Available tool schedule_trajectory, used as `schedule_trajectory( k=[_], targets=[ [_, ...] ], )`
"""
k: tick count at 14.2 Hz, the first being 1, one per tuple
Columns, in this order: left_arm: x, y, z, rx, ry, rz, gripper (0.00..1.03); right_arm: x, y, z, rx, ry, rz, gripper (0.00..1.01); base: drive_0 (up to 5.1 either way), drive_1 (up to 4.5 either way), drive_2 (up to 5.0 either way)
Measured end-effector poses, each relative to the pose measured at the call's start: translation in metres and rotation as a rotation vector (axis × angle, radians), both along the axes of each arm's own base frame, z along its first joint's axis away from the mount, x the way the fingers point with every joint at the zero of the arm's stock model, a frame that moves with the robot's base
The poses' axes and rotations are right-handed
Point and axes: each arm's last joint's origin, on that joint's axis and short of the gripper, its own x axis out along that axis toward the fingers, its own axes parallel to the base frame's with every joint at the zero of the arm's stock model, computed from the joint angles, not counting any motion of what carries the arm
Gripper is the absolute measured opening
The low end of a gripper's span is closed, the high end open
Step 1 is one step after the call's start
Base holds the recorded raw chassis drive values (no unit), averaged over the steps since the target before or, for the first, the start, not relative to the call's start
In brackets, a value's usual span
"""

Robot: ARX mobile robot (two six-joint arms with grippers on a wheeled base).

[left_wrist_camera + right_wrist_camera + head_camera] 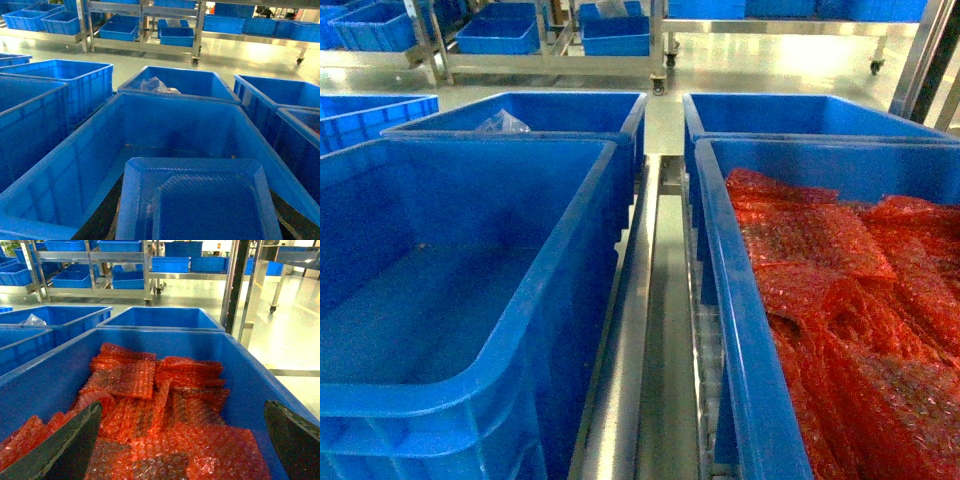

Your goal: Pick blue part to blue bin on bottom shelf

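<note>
Plainly, blue bin (pixel 470 300) interior open.

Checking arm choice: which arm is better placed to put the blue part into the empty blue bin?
Left. The blue part sits close under its wrist camera, over the blue bin; the right gripper hangs open over the red bubble-wrap bags.

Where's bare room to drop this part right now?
The left blue bin has a bare floor between its four walls. The right bin is crowded with red bubble-wrap bags. The steel rail between them is narrow.
</note>
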Motion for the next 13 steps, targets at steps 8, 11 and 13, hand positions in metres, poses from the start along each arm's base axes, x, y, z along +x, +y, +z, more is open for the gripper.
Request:
schedule_trajectory(
  k=[8, 11, 13],
  targets=[
    [0.0, 0.0, 0.0, 0.0, 0.0, 0.0, 0.43, 0.0, 0.0, 0.0, 0.0, 0.0, 0.0, 0.98, 0.0, 0.0, 0.0],
    [0.0, 0.0, 0.0, 0.0, 0.0, 0.0, 0.43, 0.0, 0.0, 0.0, 0.0, 0.0, 0.0, 0.98, 0.0, 0.0, 0.0],
    [0.0, 0.0, 0.0, 0.0, 0.0, 0.0, 0.43, 0.0, 0.0, 0.0, 0.0, 0.0, 0.0, 0.98, 0.0, 0.0, 0.0]
  ],
)
